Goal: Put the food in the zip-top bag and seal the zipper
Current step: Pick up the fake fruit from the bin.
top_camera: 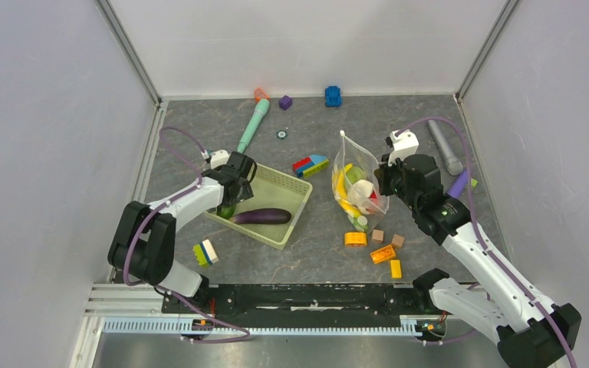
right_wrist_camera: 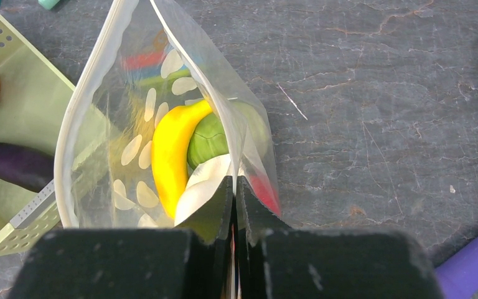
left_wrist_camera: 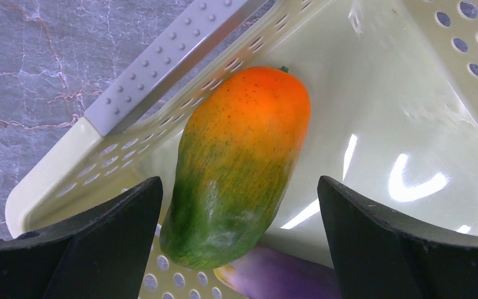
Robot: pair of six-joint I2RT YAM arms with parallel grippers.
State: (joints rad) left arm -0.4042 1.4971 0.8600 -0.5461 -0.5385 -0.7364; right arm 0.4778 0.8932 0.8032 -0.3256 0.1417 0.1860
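Note:
The orange-green mango (left_wrist_camera: 239, 163) lies in a corner of the pale green basket (left_wrist_camera: 411, 112), over the tip of the dark purple eggplant (left_wrist_camera: 280, 277). My left gripper (left_wrist_camera: 239, 240) is open, its jaws on either side of the mango's green end. The eggplant (top_camera: 261, 217) lies along the basket (top_camera: 285, 184). My right gripper (right_wrist_camera: 234, 187) is shut on the near wall of the clear dotted zip-top bag (right_wrist_camera: 131, 149) and holds its mouth open. Its whitish zipper (right_wrist_camera: 87, 81) runs round the mouth. Inside are a yellow piece (right_wrist_camera: 171, 152), a green piece (right_wrist_camera: 208, 140), white and red pieces.
A teal stick (top_camera: 252, 126), small blocks (top_camera: 310, 165) and a blue toy (top_camera: 333, 96) lie at the back. Orange, yellow and tan blocks (top_camera: 383, 253) lie in front of the bag (top_camera: 357, 192). A grey tube (top_camera: 445, 147) and a purple one (top_camera: 458, 184) lie right.

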